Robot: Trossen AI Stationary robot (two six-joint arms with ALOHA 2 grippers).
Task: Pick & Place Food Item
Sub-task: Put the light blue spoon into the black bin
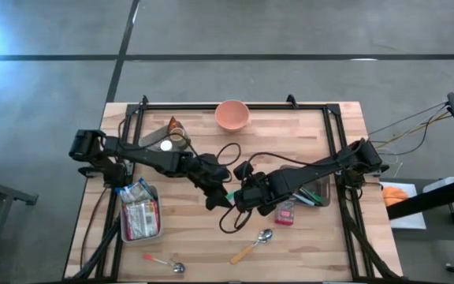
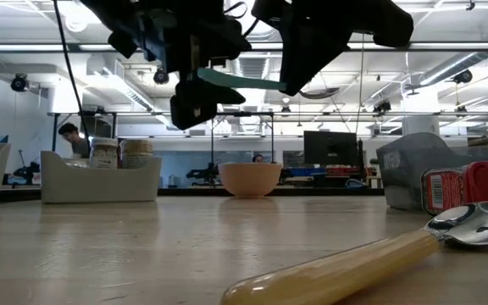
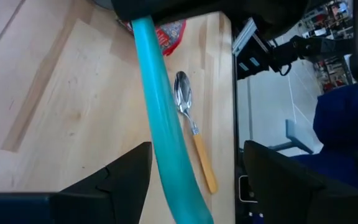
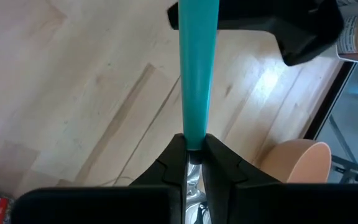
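Observation:
A teal-handled utensil (image 2: 237,81) hangs in the air over the middle of the table, and my right gripper (image 4: 194,142) is shut on it. The handle (image 3: 163,118) runs between the two spread fingers of my open left gripper (image 3: 194,158), which comes in from the table's left (image 1: 216,189). A red food packet (image 1: 286,214) lies flat on the table just near of my right gripper (image 1: 244,197). A peach bowl (image 1: 232,114) stands at the far edge. My right gripper pinches the teal handle (image 4: 194,132) between its two fingers, close to the utensil's metal end (image 4: 191,185), which shows behind the fingertips. The fingers slant down from the table's right. The utensil is lifted clear, about level, with its handle reaching toward my left gripper. My left gripper has a finger on either side of the handle; I cannot tell whether it touches the handle.
A pale plastic bin with packets sits at the near left and a jar (image 1: 176,134) at the far left. A yellow-handled spoon (image 1: 252,246) and a red-handled spoon (image 1: 164,262) lie near the front edge. A grey bin (image 1: 318,194) stands at the right. Cables loop over the table's middle.

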